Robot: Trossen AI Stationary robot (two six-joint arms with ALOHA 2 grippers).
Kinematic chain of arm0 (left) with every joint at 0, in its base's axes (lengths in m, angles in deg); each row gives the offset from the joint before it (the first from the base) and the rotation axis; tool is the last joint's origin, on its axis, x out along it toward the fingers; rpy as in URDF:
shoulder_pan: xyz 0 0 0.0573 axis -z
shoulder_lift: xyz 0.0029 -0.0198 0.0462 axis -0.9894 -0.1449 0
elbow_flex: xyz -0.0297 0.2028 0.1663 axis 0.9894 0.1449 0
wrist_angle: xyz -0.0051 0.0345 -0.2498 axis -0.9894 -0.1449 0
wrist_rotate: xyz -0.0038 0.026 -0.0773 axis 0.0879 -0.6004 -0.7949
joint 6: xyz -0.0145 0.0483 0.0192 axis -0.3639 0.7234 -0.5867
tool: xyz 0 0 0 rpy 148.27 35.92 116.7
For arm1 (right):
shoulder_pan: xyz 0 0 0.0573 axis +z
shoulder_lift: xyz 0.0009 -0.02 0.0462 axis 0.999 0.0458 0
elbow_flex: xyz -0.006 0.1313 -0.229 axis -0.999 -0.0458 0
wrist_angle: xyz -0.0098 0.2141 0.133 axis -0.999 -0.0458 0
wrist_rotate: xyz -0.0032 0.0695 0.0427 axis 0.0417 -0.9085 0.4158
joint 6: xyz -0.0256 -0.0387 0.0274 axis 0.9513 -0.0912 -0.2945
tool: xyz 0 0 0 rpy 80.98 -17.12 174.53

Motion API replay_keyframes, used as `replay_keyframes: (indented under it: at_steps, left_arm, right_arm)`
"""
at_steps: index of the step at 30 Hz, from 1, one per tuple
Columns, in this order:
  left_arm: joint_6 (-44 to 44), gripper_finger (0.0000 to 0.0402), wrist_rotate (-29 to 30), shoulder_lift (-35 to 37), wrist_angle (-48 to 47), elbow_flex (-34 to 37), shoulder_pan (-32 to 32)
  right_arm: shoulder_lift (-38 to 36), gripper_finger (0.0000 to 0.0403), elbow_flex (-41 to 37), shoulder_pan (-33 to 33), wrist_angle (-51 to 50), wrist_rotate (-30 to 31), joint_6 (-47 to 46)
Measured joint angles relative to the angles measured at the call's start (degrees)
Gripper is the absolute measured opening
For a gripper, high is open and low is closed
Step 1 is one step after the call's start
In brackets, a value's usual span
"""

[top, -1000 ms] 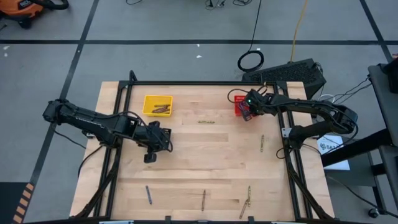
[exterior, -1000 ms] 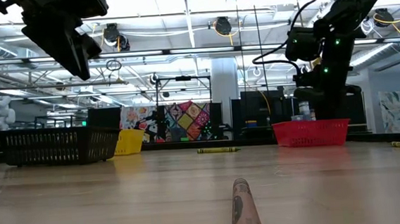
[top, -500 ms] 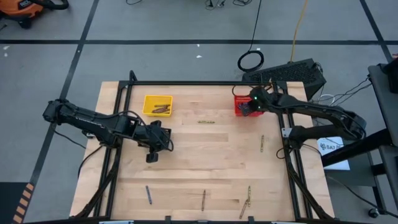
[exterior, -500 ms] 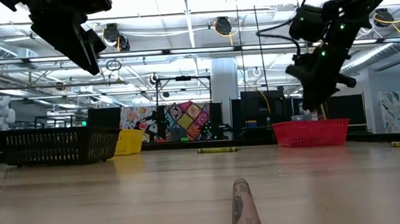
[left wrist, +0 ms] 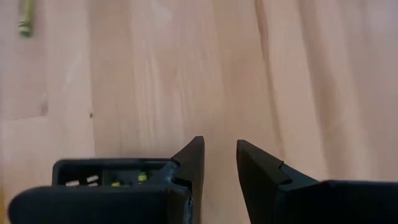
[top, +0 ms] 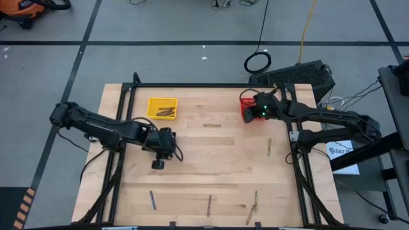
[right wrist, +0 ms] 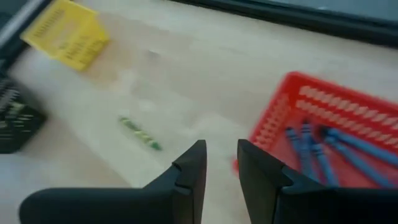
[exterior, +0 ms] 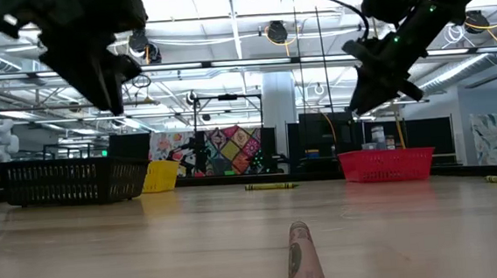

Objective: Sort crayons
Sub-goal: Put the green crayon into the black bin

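Loose crayons lie flat on the wooden table: a yellow-green one point(top: 212, 125) mid-table, a yellow-green one point(top: 269, 148) at the right, a blue-grey one point(top: 152, 200) and two brownish ones point(top: 209, 204) point(top: 254, 203) near the front edge. My right gripper point(right wrist: 221, 149) hangs open above the table beside the red basket point(top: 246, 108), which holds blue crayons point(right wrist: 323, 146); nothing is between its fingers. My left gripper point(left wrist: 219, 146) stands open over bare wood left of centre point(top: 158, 163), also with nothing in it.
A yellow basket point(top: 162, 108) with brown crayons sits at the far left. A black basket point(exterior: 72, 180) stands on the left, mostly hidden under my left arm in the high view. A black frame point(top: 192, 85) runs along the table's far edge. The middle of the table is bare wood.
My right gripper has risen from just above the red basket and tipped its fingers up toward level, swinging a little toward the table's centre. My left gripper has sunk slightly and shifted a little toward the near edge.
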State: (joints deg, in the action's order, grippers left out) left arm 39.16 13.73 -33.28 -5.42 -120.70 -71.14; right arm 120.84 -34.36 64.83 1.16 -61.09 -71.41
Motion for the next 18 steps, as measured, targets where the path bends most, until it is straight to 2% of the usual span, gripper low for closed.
replay_keyframes:
  at_steps: [6, 13, 18]
  left_arm:
    - [9.7, 0.0092, -0.1, -5.5, 4.5, 0.0, -1.4]
    - [13.4, 0.0092, -0.1, -6.9, 11.8, 0.0, -6.7]
    - [15.7, 0.0092, -0.4, -6.8, 13.8, 0.0, -11.7]
  right_arm:
    - [0.0, 0.0078, 0.0, 5.6, 3.0, -3.1, -6.0]
    - [0.0, 0.0078, 0.0, 9.7, 8.0, -10.3, -12.2]
    - [0.0, 0.0078, 0.0, 11.4, 11.4, -10.2, -15.4]
